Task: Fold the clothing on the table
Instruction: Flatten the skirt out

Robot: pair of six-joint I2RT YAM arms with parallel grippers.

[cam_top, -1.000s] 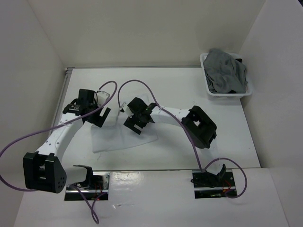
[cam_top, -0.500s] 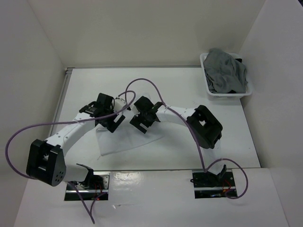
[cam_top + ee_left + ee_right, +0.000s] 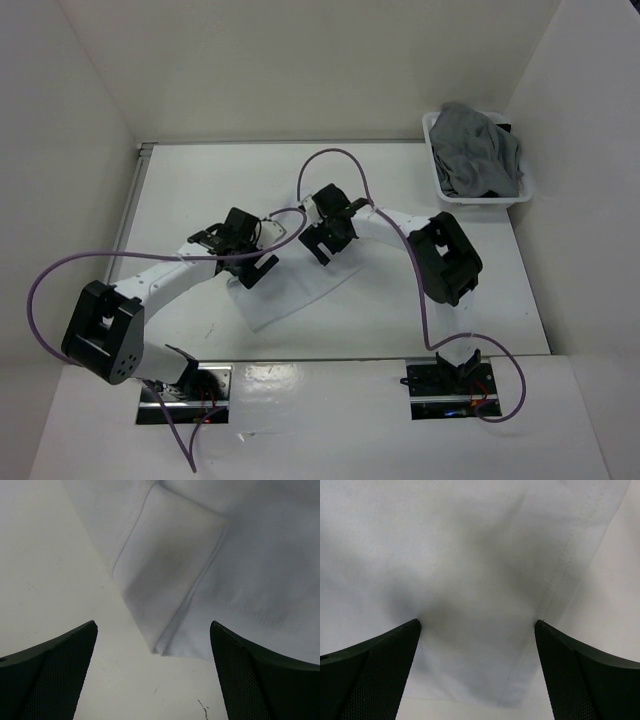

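Note:
The clothing (image 3: pixel 292 296) is a white garment, folded small, lying skewed on the table (image 3: pixel 180 190) between the two arms. My left gripper (image 3: pixel 254 272) hangs over its left end, open. In the left wrist view a folded sleeve corner (image 3: pixel 165 580) lies just ahead of the open left gripper (image 3: pixel 152 626), with bare table beneath the fingers. My right gripper (image 3: pixel 320 248) is over the cloth's upper right part, open. In the right wrist view the right gripper (image 3: pixel 477 623) straddles flat white fabric (image 3: pixel 470 555) with a stitched hem (image 3: pixel 570 555) on the right. Neither gripper holds anything.
A white plastic basket (image 3: pixel 482 201) stands at the table's far right corner, with grey clothes (image 3: pixel 480 150) heaped in it. A metal rail (image 3: pixel 137 190) runs along the left edge. Purple cables (image 3: pixel 335 158) loop above both arms.
Both grippers have moved to the right, still open. The white garment has shifted right with them and now lies turned at a steeper angle than before.

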